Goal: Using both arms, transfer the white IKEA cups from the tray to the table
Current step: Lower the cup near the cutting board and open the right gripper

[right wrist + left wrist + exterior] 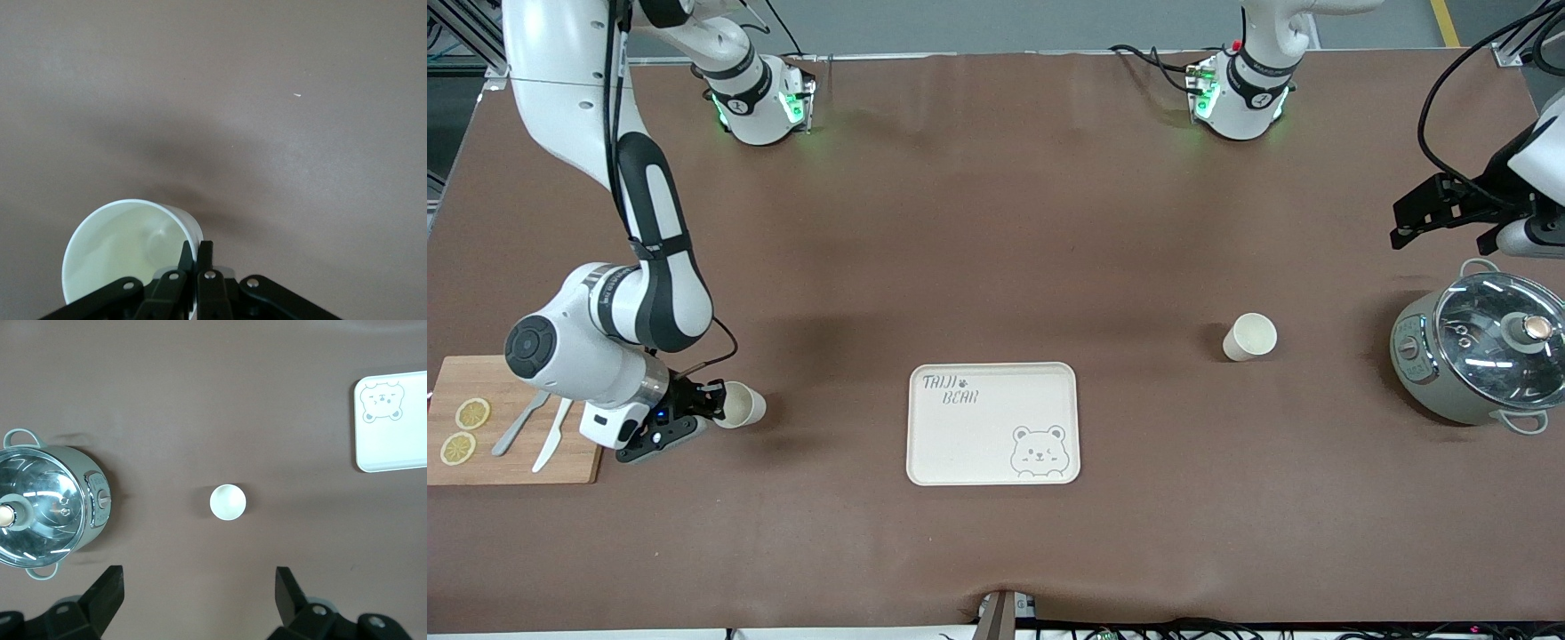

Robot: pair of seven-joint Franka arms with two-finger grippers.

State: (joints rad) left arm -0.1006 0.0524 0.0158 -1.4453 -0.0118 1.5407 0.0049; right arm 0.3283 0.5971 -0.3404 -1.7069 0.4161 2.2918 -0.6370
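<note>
The tray [993, 423] has no cups on it now. One white cup [1249, 337] stands on the table [996, 222] toward the left arm's end, and the left pincer [1440, 213] waits wide open and holds nothing. The right pincer [694, 411] pinches the rim of the other cup [740, 404] beside the wooden board [511, 422]. If it lets go while the cup leans, the cup could tip and roll

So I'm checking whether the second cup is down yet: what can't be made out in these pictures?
- Whether the held cup touches the table: the front view is too steep, and the right pincer, shut on its rim, hides its base in the right wrist view.
- Left pincer, open: the front view's edge cuts off its arm.
- Pot: its panel is too small to read.
</note>
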